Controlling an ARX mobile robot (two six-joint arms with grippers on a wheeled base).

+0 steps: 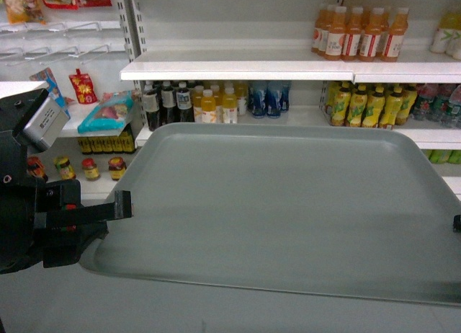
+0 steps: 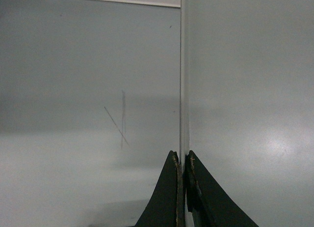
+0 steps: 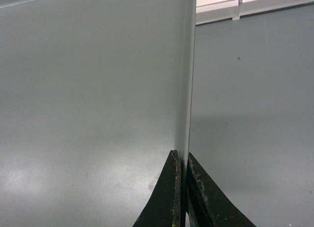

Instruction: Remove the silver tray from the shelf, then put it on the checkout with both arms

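silver tray [image 1: 288,210]: held clear of the shelf [image 1: 288,63], above a pale surface. left gripper [image 2: 185,163] and right gripper [image 3: 182,160]: each clamped on a rim. to be lowered level, both sides evenly matched.

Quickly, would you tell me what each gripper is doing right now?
Left gripper: shut on the silver tray, pinching its left rim.
Right gripper: shut on the silver tray, pinching its right rim.
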